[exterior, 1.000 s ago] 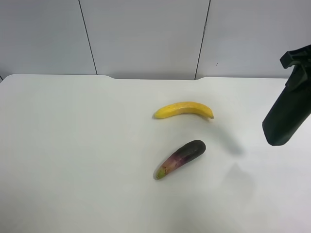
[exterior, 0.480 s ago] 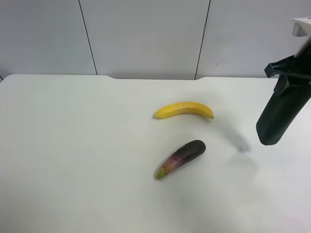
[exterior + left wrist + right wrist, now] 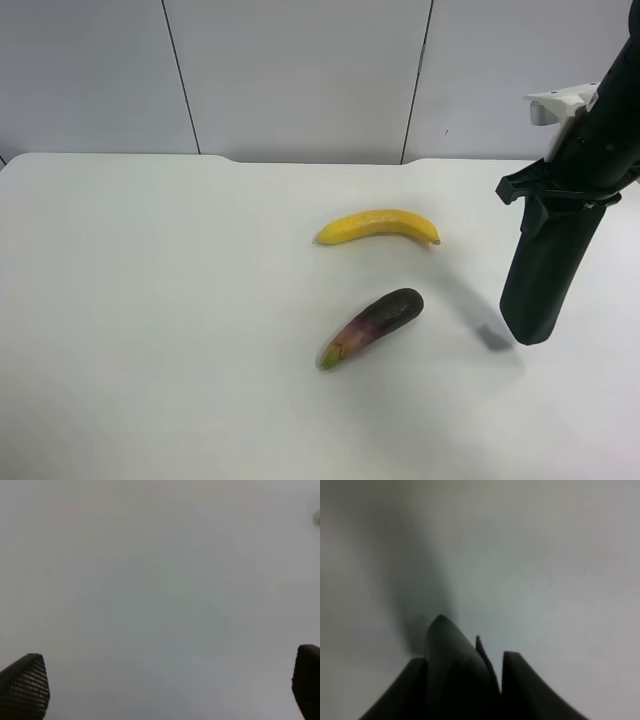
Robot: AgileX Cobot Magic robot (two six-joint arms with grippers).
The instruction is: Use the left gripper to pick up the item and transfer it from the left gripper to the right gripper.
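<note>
The item (image 3: 543, 275), a flat dark green-black case, hangs upright from my right gripper (image 3: 562, 200), with its rounded end just above the table. The right arm carries a white box-like part (image 3: 560, 103). In the right wrist view the right gripper (image 3: 465, 657) is shut on the item (image 3: 449, 665), which sticks out between the fingers. My left gripper (image 3: 170, 655) is open and empty over bare white table. It is out of the exterior high view.
A yellow banana (image 3: 378, 226) lies mid-table, with a purple eggplant (image 3: 372, 327) in front of it, both to the left of the hanging item. The white table (image 3: 150, 300) ends at a grey panelled wall behind.
The right arm has swung left into the exterior high view and lowered. The item it holds now hangs closer to the table and nearer the eggplant.
</note>
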